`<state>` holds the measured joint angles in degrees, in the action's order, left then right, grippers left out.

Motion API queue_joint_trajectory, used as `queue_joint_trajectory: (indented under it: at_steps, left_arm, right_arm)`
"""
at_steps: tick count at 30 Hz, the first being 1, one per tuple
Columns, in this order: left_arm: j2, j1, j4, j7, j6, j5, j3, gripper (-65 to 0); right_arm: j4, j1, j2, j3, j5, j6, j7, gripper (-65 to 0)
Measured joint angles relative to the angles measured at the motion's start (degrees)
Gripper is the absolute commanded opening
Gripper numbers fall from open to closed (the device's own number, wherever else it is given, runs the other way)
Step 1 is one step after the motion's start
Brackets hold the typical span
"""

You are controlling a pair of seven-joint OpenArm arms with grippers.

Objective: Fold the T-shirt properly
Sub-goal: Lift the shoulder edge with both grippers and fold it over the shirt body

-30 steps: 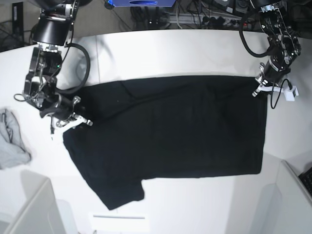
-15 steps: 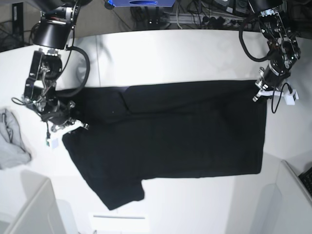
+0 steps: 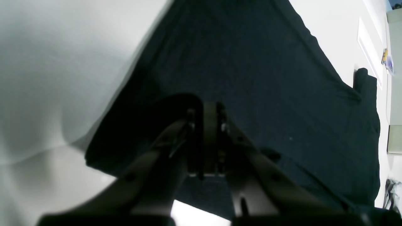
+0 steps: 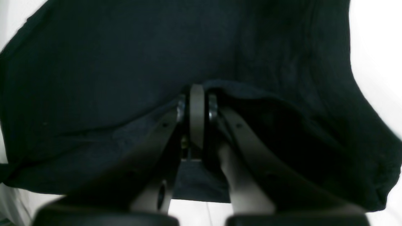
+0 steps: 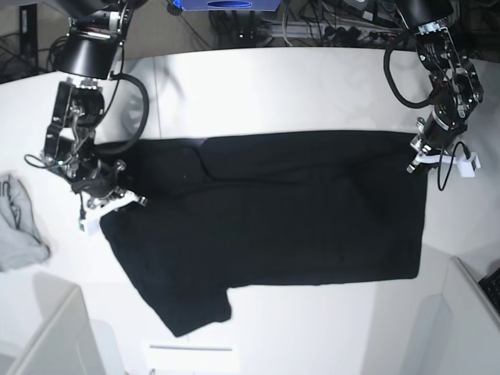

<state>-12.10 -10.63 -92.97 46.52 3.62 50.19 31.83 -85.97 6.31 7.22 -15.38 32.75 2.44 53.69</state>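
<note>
The T-shirt (image 5: 289,226) lies spread in a broad black sheet across the white table (image 5: 258,86), its plain side up, between and beneath the two grippers. In the base view its far edge runs almost straight from one gripper to the other, with a rumpled fold near the right gripper (image 5: 139,200), while a short flap juts out toward the near side at that view's lower left. The left gripper (image 5: 414,166) is at the far corner on the other side. Both have their jaws drawn narrow, and each wrist view shows the fingertips together against the black cloth, with a ridge of fabric running up to them. The fingertips are dark on dark, so whether the right one has cloth pinched between them I cannot tell; the left one most likely has. A light grey cloth (image 5: 17,226) lies crumpled at the base view's left edge, apart from the shirt. A blue object (image 5: 226,4) shows at the top edge.
</note>
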Motion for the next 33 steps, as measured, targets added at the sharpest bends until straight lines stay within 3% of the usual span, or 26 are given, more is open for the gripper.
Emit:
queue_joint_trajectory:
  at_steps: [3, 11, 14, 33]
  left_arm:
    - [0.0, 1.3, 2.4, -0.2, 4.0, -0.4, 0.1, -65.0]
    - [0.2, 3.0, 3.6, -0.2, 3.7, -0.3, 0.0, -65.0]
    - [0.2, 3.8, 3.7, -0.2, 3.7, -0.2, -0.1, -65.0]
    - [-0.3, 4.5, 3.7, -0.2, 3.8, -0.2, -0.3, -65.0]
  right_arm:
    - [1.0, 0.0, 0.0, 0.0, 0.0, 0.0, -1.7, -65.0]
    - [1.1, 0.0, 0.1, 5.2, 0.0, 0.0, -3.2, -65.0]
    - [1.1, 0.0, 0.2, 5.3, 0.0, 0.0, -5.3, -65.0]
    - [4.3, 0.6, 0.4, 5.2, 0.0, -0.1, -5.5, -65.0]
